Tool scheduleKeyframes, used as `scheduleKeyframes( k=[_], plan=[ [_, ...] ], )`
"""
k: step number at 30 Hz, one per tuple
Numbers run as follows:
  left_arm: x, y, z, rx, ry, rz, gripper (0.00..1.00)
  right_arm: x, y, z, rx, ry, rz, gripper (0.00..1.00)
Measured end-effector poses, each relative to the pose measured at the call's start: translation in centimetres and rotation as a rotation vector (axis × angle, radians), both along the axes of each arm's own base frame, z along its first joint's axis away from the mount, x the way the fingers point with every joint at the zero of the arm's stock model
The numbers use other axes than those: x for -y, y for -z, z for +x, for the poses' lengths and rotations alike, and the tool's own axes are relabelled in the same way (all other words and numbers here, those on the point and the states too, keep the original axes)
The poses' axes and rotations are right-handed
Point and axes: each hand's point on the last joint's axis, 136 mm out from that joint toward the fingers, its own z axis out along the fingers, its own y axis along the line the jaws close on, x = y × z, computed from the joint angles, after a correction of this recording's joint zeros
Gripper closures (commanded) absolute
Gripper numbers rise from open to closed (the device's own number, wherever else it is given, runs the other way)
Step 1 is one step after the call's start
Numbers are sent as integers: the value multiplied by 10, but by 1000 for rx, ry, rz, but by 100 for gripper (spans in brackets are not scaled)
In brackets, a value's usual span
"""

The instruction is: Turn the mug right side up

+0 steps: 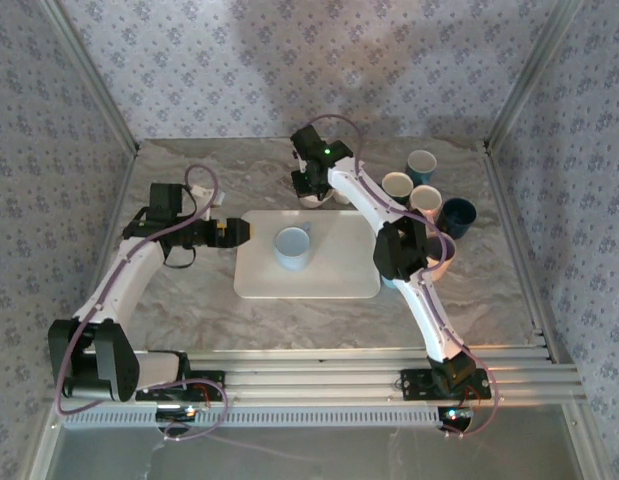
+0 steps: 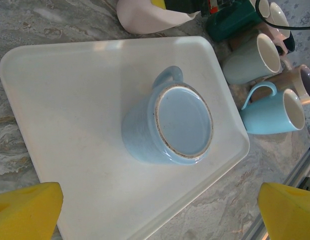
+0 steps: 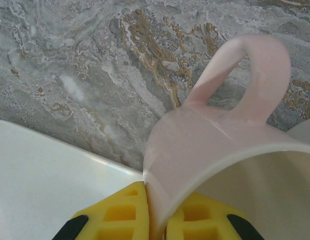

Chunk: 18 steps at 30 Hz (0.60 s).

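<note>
Seeing left pincer (image 2: 157, 212) spread wide, blue mug (image 2: 167, 125) bottom-up on tray (image 2: 69, 100) just ahead; right pincer (image 3: 157, 215) clamped on pink mug (image 3: 220, 145) rim.

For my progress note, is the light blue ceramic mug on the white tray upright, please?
Upside down: the light blue ceramic mug shows its flat base upward, rim on the white tray.

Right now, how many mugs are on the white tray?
1: the light blue mug, upside down, central on the white tray. The right gripper holds the pink mug beyond its far edge.
</note>
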Motion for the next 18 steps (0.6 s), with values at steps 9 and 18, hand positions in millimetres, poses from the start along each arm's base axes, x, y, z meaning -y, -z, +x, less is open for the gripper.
scheduleKeyframes(
  k=[9,18],
  plan=[
    [0,2,-1,-13,0,2,0,-1,-5,2,14,-11,1,68],
    [0,2,-2,-14,0,2,0,-8,-13,2,38,-28,9,65]
  ],
)
